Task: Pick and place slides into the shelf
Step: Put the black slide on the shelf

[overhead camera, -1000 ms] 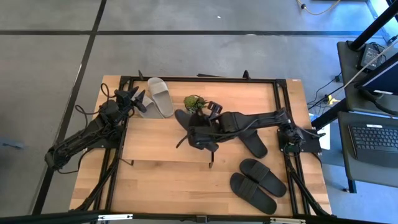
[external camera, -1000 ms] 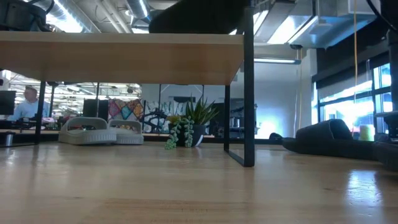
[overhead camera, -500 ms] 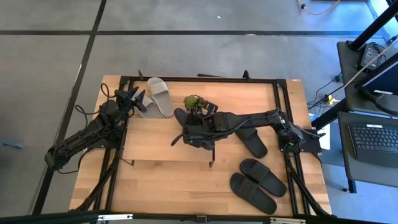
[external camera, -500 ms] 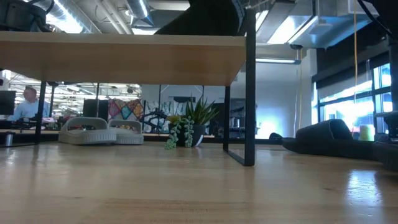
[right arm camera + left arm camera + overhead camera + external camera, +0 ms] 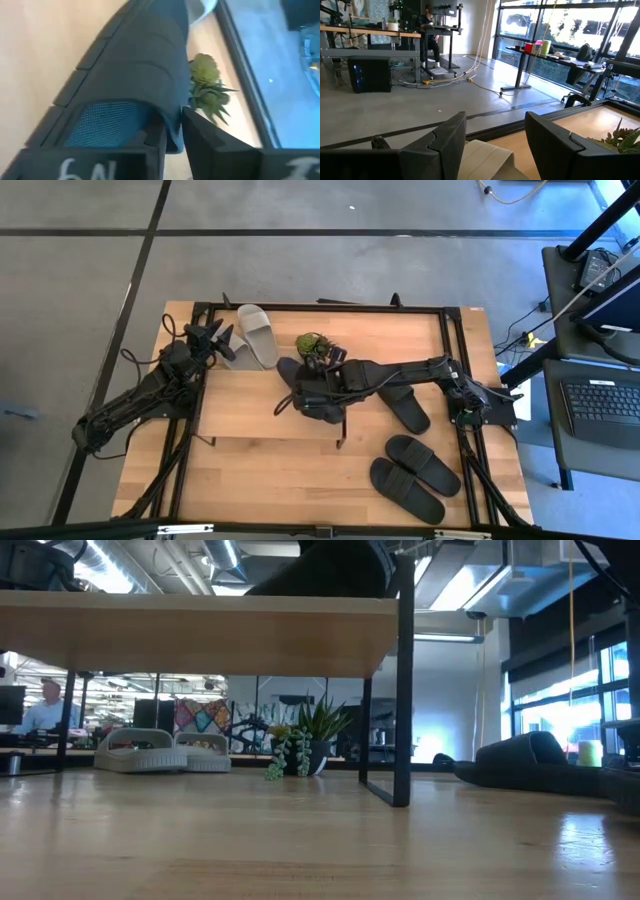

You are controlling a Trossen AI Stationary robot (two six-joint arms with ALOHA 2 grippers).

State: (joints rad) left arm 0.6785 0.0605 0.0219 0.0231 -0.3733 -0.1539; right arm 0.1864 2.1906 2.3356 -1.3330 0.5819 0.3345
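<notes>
You get even, bright overhead light in the high view, with only soft shadows under the arms. In the low view, windows at the right glare blue-white and the shelf underside sits shaded. Your right wrist view is blurred and blue-tinted; the left wrist view's windows wash out at upper right.

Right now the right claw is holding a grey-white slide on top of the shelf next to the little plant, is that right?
Not quite: the slide in the right claw is black, not grey-white, as the right wrist view shows. The rest holds: it sits on the shelf beside the plant.
</notes>
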